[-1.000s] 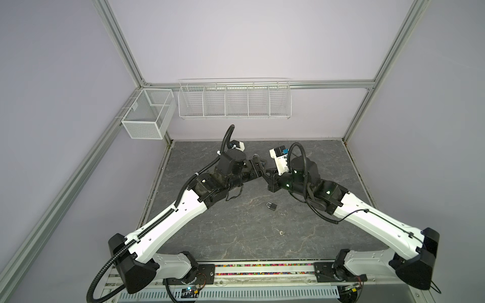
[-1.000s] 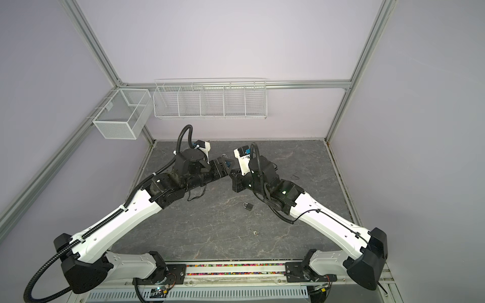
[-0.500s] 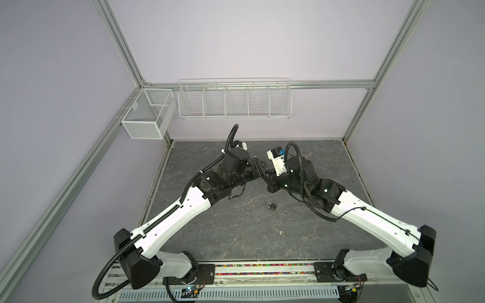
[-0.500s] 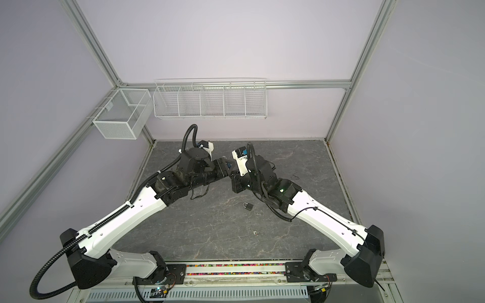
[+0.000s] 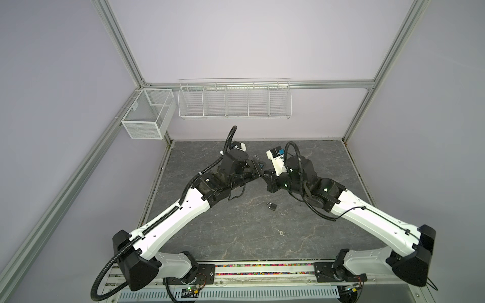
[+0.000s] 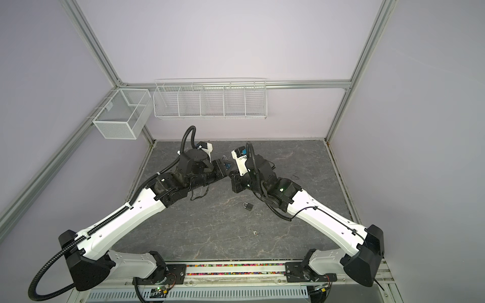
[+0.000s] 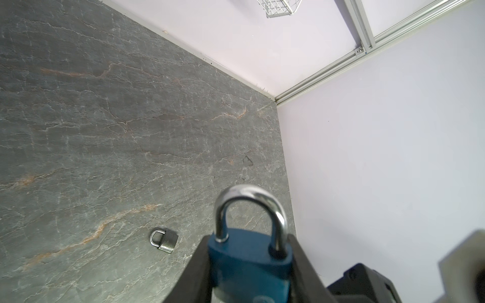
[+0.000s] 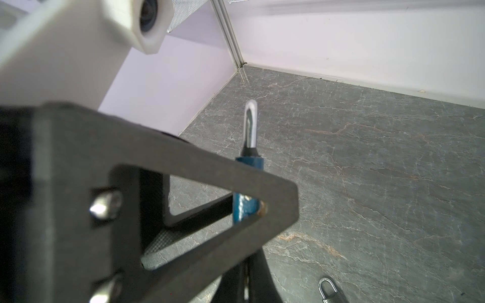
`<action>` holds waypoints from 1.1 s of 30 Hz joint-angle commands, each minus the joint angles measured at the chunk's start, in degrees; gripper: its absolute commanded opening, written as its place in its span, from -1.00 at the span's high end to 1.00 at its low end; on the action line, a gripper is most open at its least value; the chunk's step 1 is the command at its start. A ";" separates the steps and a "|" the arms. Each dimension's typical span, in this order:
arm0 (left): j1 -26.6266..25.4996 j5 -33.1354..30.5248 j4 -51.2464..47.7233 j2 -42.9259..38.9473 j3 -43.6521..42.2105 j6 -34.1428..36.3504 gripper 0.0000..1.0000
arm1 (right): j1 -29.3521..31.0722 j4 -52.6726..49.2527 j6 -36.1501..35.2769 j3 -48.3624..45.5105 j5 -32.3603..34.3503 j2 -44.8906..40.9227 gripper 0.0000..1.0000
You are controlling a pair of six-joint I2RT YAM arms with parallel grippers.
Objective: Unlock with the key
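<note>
Clamping blue padlock [image 7: 249,262], left tool [image 7: 249,241] covers most of body.

Your left arm [image 5: 170,223] and right arm [image 5: 367,217] both stretch inward and meet nearly tip to tip above the table [image 5: 236,236], nearer its far edge. Your left gripper [image 7: 249,244] clamps a blue padlock [image 7: 249,265]. Your right gripper [image 5: 268,176] is fully closed, just beside it.

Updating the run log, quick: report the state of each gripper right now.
Left gripper: jaws closed on the blue padlock.
Right gripper: jaws shut; whether anything is held cannot be told.
</note>
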 commanded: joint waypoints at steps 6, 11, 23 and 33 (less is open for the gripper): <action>0.92 -1.93 0.76 -1.50 -1.56 -1.83 0.47 | 0.23 0.91 -1.90 2.16 0.55 -0.43 0.87; 1.56 -2.68 3.04 -2.82 -4.30 -5.29 0.57 | 0.23 0.73 -1.89 2.19 0.84 -0.92 0.74; 1.78 -3.38 6.15 -4.21 -5.91 -8.20 0.61 | 0.13 2.64 -2.04 -0.08 -0.53 -2.24 0.47; 1.78 -3.33 7.24 -5.08 -6.45 -9.09 0.61 | 0.11 3.73 -1.08 -1.24 -1.62 -1.05 0.35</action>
